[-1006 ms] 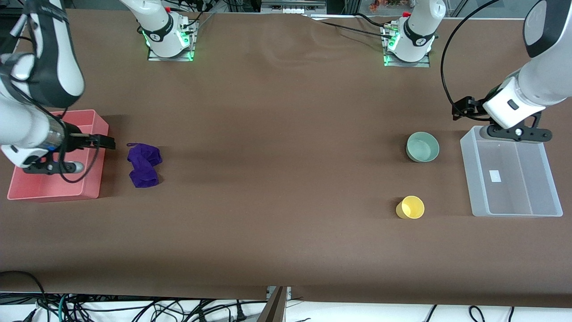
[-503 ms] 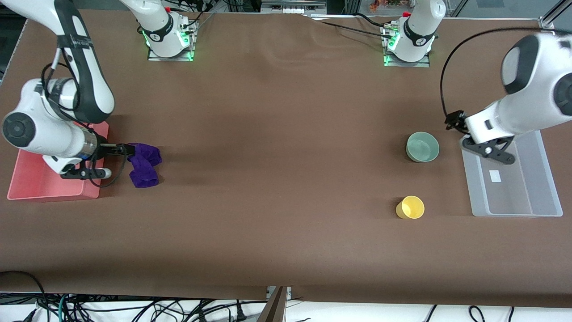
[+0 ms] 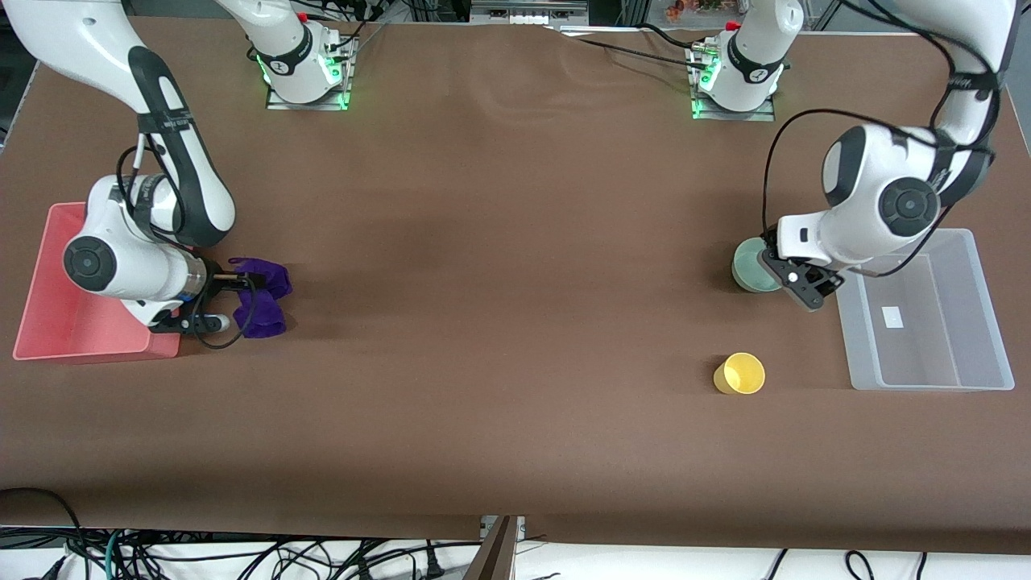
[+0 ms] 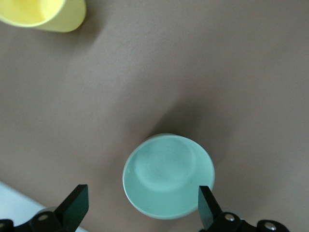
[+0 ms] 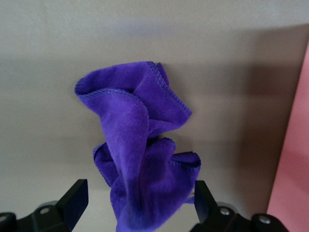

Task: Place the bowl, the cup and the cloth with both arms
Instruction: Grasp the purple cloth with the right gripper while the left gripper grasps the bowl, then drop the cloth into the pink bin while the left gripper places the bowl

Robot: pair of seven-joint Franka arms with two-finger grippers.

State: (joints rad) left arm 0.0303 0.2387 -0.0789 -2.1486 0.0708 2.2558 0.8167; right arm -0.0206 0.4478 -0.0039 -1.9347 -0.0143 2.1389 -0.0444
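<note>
The purple cloth [image 3: 266, 302] lies bunched on the table beside the pink bin. My right gripper [image 3: 248, 281] is open just over its edge; in the right wrist view the cloth [image 5: 140, 154] lies between the open fingers, my right gripper [image 5: 139, 202] straddling its lower end. The mint-green bowl [image 3: 747, 266] stands beside the clear bin. My left gripper [image 3: 777, 270] is open over it; in the left wrist view the bowl [image 4: 168, 175] sits between the spread fingers of my left gripper [image 4: 141, 211]. The yellow cup [image 3: 739, 374] stands nearer the front camera than the bowl and also shows in the left wrist view [image 4: 46, 14].
A pink bin [image 3: 48, 326] stands at the right arm's end of the table, its wall also in the right wrist view [image 5: 295, 164]. A clear plastic bin [image 3: 926, 354] stands at the left arm's end.
Both arms have come down and inward. The right gripper moved from over the pink bin to the cloth. The left gripper moved from over the clear bin to over the bowl.
</note>
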